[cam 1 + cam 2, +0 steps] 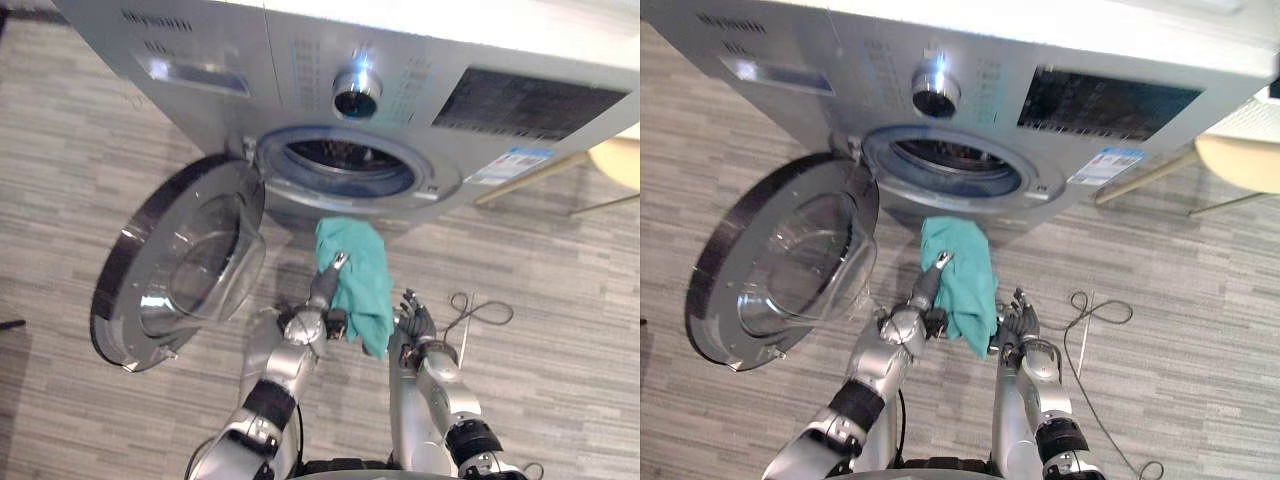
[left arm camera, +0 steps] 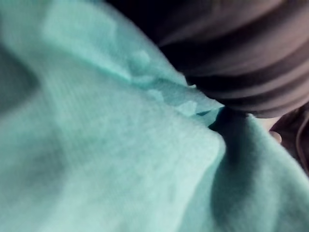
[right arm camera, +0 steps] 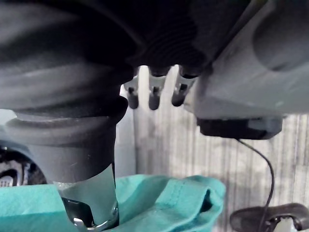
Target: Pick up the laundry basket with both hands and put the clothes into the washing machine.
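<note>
1. hanging just below the open drum (image 1: pixel 345 160) of the washing machine (image 1: pixel 420 80), the teal cloth (image 1: pixel 362 275) rests against the left hand (image 1: pixel 322 295); its grasp i cannot tell
2. right hand (image 1: pixel 415 320) just beside the cloth, fingers (image 3: pixel 154 99) relaxed, holding nothing
3. door (image 1: pixel 180 265) swung wide open

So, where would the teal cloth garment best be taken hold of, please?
Probably its loose lower edge, coming from the robot's right: the teal cloth garment hangs from the left robot hand, its free edge beside the right robot hand.
</note>
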